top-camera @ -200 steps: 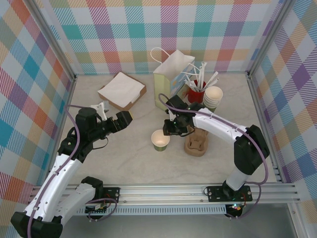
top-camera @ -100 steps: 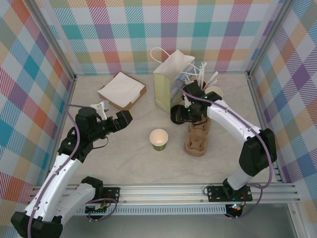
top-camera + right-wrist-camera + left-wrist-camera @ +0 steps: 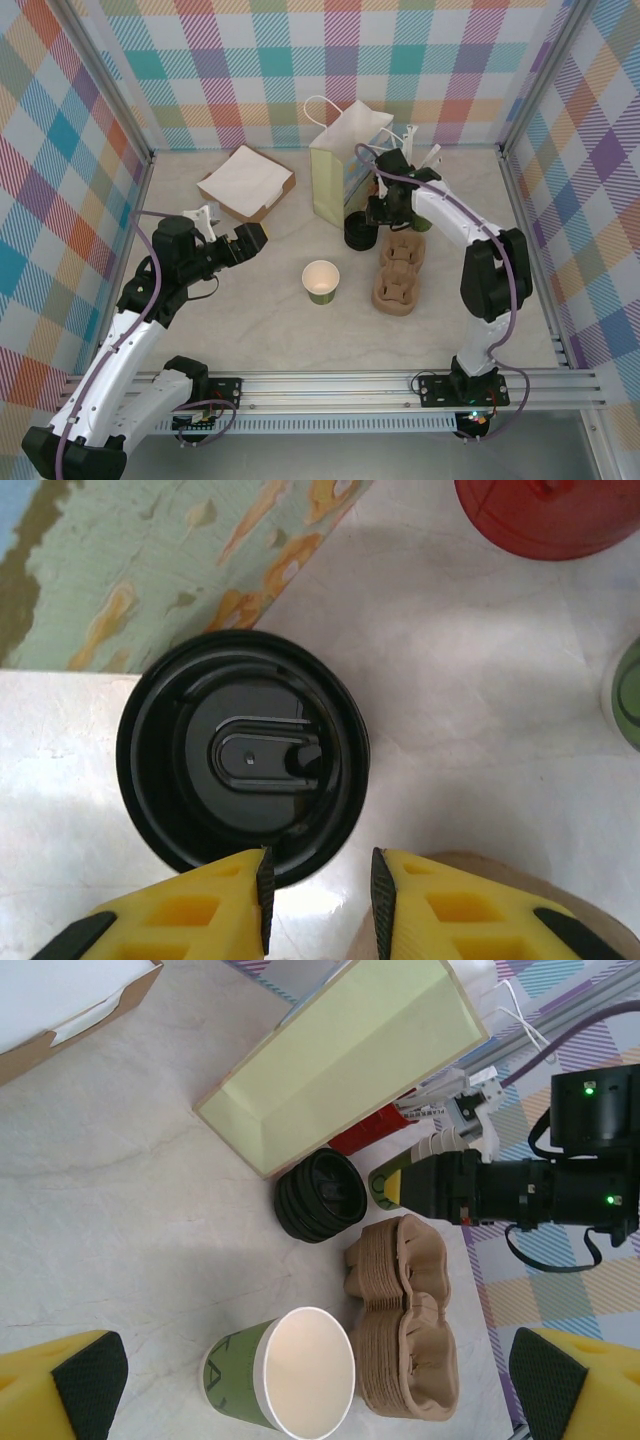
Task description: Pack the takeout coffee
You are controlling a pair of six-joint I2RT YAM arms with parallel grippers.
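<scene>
Black plastic is sitting directly under my right tool [image 3: 320, 890]: a stack of lids [image 3: 245, 755], round, ridged and glossy, the top one showing a raised sip tab. I am hovering that tool over the stack's near rim. Its yellow fingers [image 3: 200, 910] are standing only a little apart and gripping nothing. I judge a lid is what the drink needs before packing.

Just ahead of this tool the stack is resting on the marbled desk [image 3: 250, 320] against the foot of a pale-green paper bag [image 3: 335, 165]. A smooth red cup [image 3: 545, 515] is sitting ahead and to the right.

The takeout coffee [image 3: 285, 1375] is standing upright and uncovered, back toward my bases and left of the right tool. It is thin paper, olive-green outside and cream inside.

My left tool [image 3: 228, 230] is gaping fully open and empty, and the cup is sitting out in front of it. Just right of the cup the cup carrier [image 3: 405, 1340] is lying flat, brown moulded pulp, fibrous and lobed, placed close, I judge, for a short transfer.
</scene>
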